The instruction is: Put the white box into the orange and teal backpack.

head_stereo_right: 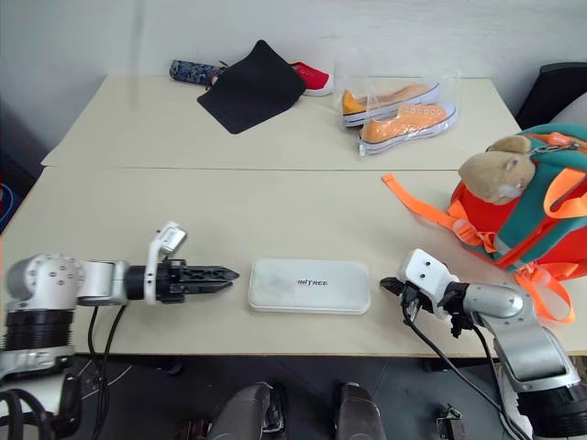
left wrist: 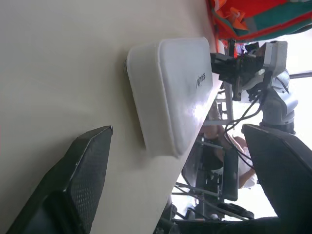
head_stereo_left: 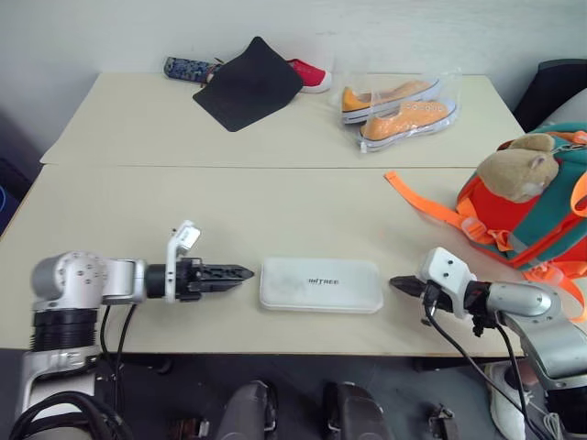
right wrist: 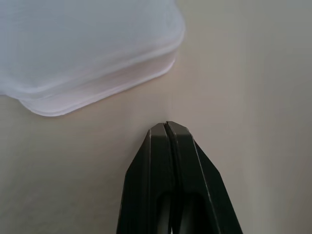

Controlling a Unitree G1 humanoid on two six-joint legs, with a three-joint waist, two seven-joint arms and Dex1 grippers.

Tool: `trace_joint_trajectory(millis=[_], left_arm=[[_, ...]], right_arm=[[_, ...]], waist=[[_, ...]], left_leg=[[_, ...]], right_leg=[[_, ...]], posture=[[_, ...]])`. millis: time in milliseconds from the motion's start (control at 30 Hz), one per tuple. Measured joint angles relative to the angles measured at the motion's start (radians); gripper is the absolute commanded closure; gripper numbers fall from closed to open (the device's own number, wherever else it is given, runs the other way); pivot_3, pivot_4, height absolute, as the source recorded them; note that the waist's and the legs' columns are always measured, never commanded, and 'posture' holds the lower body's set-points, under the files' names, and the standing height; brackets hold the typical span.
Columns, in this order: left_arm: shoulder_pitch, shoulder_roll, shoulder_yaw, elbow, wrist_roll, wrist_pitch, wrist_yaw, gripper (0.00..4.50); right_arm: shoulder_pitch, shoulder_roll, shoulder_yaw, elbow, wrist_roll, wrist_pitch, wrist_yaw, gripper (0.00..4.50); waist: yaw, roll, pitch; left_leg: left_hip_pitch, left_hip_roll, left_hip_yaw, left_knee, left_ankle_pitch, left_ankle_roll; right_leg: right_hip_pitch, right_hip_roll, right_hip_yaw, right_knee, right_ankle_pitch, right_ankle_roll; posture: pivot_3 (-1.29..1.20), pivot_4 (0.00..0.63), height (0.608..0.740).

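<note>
While the two grippers sit near the front edge, the big tan table [head_stereo_left: 275, 211] holds everything else. It is really two table tops pushed together, with a thin line between them.

At the right side sits the orange and teal backpack [head_stereo_left: 541, 215], with a tan plush toy [head_stereo_left: 518, 170] on top. Its bright orange straps [head_stereo_left: 422, 203] trail out across the table toward the middle.

On the far table top lies a black mat [head_stereo_left: 248, 84]. A red shoe [head_stereo_left: 310, 75] and a dark patterned shoe [head_stereo_left: 188, 68] peek out from behind it. Next to them is a clear bag with orange sneakers [head_stereo_left: 399, 108].

The white box [head_stereo_left: 321, 284] lies flat near the front edge, well apart from the backpack. It has small dark letters on top. Nothing is holding it.

The left gripper [head_stereo_left: 240, 272] points sideways at the left end of the box, just beside it. In the left wrist view its fingers [left wrist: 80, 180] are spread wide, with the box ahead of them.

The right gripper [head_stereo_left: 396, 283] points at the right end of the box, just beside it. Its fingers [right wrist: 161, 161] are pressed together and hold nothing.
</note>
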Motion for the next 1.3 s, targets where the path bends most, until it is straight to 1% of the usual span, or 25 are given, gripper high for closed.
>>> trace_joint_trajectory(millis=[67,167,267,500,533,567,600,767,833,900,967,1000,1033,1100,1167,1200,1233,1267,1300], left_arm=[[-0.028,-0.023,-0.011,0.02,-0.009,-0.001,0.04,0.06],[-0.033,-0.024,-0.049,0.033,-0.056,-0.009,0.072,0.06],[-0.051,-0.085,-0.046,0.064,-0.096,-0.009,0.135,0.06],[-0.055,-0.164,-0.039,0.089,-0.199,-0.008,0.251,0.06],[-0.053,-0.166,-0.041,0.091,-0.217,-0.007,0.266,0.43],[-0.052,-0.164,-0.045,0.092,-0.232,-0.006,0.281,0.6],[-0.05,-0.163,-0.047,0.092,-0.245,-0.005,0.294,0.93],[-0.04,-0.154,-0.063,0.087,-0.306,-0.001,0.326,2.23],[-0.034,-0.151,-0.066,0.079,-0.323,-0.001,0.331,2.78],[-0.025,-0.14,-0.066,0.069,-0.34,-0.001,0.336,3.25],[-0.009,-0.129,-0.06,0.03,-0.342,0.0,0.328,3.27],[0.009,-0.125,-0.061,-0.024,-0.325,-0.032,0.309,3.27],[0.032,-0.121,-0.057,-0.081,-0.303,-0.082,0.273,3.27],[0.06,-0.099,-0.074,-0.185,-0.236,-0.213,0.178,3.27],[0.093,-0.063,-0.103,-0.271,-0.139,-0.378,0.056,3.27],[0.114,-0.043,-0.123,-0.298,-0.08,-0.472,-0.012,3.27],[0.128,-0.035,-0.136,-0.309,-0.041,-0.531,-0.052,3.27],[0.143,-0.027,-0.171,-0.316,0.024,-0.625,-0.112,3.27],[0.152,-0.021,-0.207,-0.316,0.089,-0.71,-0.169,3.27]], right_arm=[[-0.014,0.0,0.017,0.005,0.0,0.0,0.009,4.5],[-0.033,0.0,0.037,0.008,0.0,0.006,0.026,4.5],[-0.065,0.002,0.067,0.014,-0.003,0.011,0.037,4.5],[-0.107,0.04,0.107,0.022,-0.007,0.015,0.044,4.5],[-0.108,0.04,0.107,0.023,-0.008,0.015,0.045,4.5],[-0.108,0.04,0.107,0.024,-0.008,0.014,0.046,4.5],[-0.108,0.04,0.108,0.024,-0.008,0.013,0.046,4.5],[-0.097,0.04,0.102,0.024,0.002,0.013,0.046,4.5],[-0.064,0.039,0.078,0.019,0.025,0.013,0.047,4.5],[-0.012,0.039,0.036,0.005,0.068,0.022,0.054,4.5],[0.059,0.039,-0.021,-0.019,0.122,0.053,0.054,4.14],[0.109,0.055,-0.078,-0.046,0.158,0.082,0.032,3.96],[0.158,0.075,-0.137,-0.064,0.187,0.111,-0.001,3.66],[0.239,0.115,-0.248,-0.096,0.231,0.146,-0.064,2.88],[0.335,0.153,-0.369,-0.151,0.266,0.137,-0.1,2.28],[0.382,0.173,-0.422,-0.175,0.282,0.125,-0.112,1.92],[0.408,0.188,-0.451,-0.188,0.289,0.115,-0.118,1.56],[0.445,0.214,-0.487,-0.21,0.3,0.098,-0.127,1.29],[0.487,0.247,-0.524,-0.23,0.312,0.071,-0.135,0.82]], waist=[[-0.001,-0.001,-0.001],[-0.002,-0.001,-0.001],[0.003,-0.001,-0.001],[0.013,-0.001,-0.001],[0.013,-0.002,-0.001],[0.013,-0.002,-0.001],[0.013,-0.002,-0.001],[0.013,-0.002,-0.001],[0.018,-0.002,-0.001],[0.022,-0.001,-0.001],[0.025,-0.002,-0.001],[0.026,-0.002,-0.001],[0.025,-0.002,-0.001],[0.024,-0.001,-0.001],[0.024,0.0,-0.001],[0.024,0.0,-0.001],[0.024,0.0,-0.001],[0.024,0.0,-0.001],[0.024,0.0,-0.001]], left_leg=[[0.0,0.001,0.0,0.003,0.0,0.0],[0.001,0.001,0.0,0.005,-0.003,-0.004],[0.001,0.001,-0.001,0.007,-0.004,-0.005],[0.001,0.001,-0.001,0.008,-0.004,-0.005],[0.0,0.001,-0.001,0.008,-0.004,-0.005],[0.0,0.001,-0.001,0.008,-0.004,-0.005],[0.0,0.001,-0.001,0.008,-0.004,-0.005],[0.0,0.001,-0.001,0.008,-0.004,-0.005],[0.0,0.001,-0.001,0.008,-0.004,-0.005],[0.0,0.001,-0.002,0.008,-0.004,-0.005],[-0.001,0.0,-0.003,0.008,-0.005,-0.005],[-0.002,0.0,-0.003,0.008,-0.005,-0.005],[-0.002,0.0,-0.003,0.008,-0.005,-0.006],[-0.002,0.0,-0.002,0.007,-0.005,-0.006],[-0.001,0.0,-0.001,0.004,-0.006,-0.008],[0.0,0.001,0.0,0.003,-0.006,-0.009],[0.0,0.001,0.0,0.002,-0.006,-0.009],[0.0,0.001,0.001,0.001,-0.006,-0.009],[0.0,0.001,0.002,-0.002,-0.006,-0.01]], right_leg=[[0.001,0.0,0.0,0.0,0.0,0.0],[0.002,0.0,0.001,0.0,0.0,0.0],[0.002,0.0,0.001,0.001,0.0,0.0],[0.002,-0.001,0.0,0.001,0.0,0.0],[0.002,-0.001,0.0,0.001,0.0,0.0],[0.002,-0.001,0.0,0.001,0.0,0.0],[0.002,-0.001,0.0,0.001,0.0,0.0],[0.002,-0.001,0.0,0.001,0.0,0.0],[0.002,-0.001,0.0,0.001,0.0,0.0],[0.002,-0.001,0.0,0.0,0.0,0.0],[0.002,-0.001,0.0,0.0,0.0,0.0],[0.002,-0.001,0.0,-0.001,0.0,0.0],[0.002,-0.001,0.001,-0.001,0.0,0.0],[0.002,-0.001,0.001,-0.002,0.0,0.0],[0.002,0.0,0.001,-0.003,0.0,0.0],[0.002,0.001,0.002,-0.004,0.0,0.0],[0.002,0.001,0.002,-0.005,0.0,0.0],[0.001,0.001,0.002,-0.006,0.0,0.0],[0.0,0.001,0.003,-0.007,0.0,0.0]], posture=[[0.0,0.15,0.74],[0.0,0.15,0.74],[0.0,0.15,0.74],[0.0,0.15,0.74],[0.0,0.15,0.74],[0.0,0.15,0.74],[0.0,0.15,0.74],[0.0,0.15,0.74],[0.0,0.15,0.74],[0.0,0.15,0.74],[0.0,0.15,0.74],[0.0,0.15,0.74],[0.0,0.15,0.74],[0.0,0.15,0.74],[0.0,0.15,0.74],[0.0,0.15,0.74],[0.0,0.15,0.74],[0.0,0.15,0.74],[0.0,0.15,0.74]])
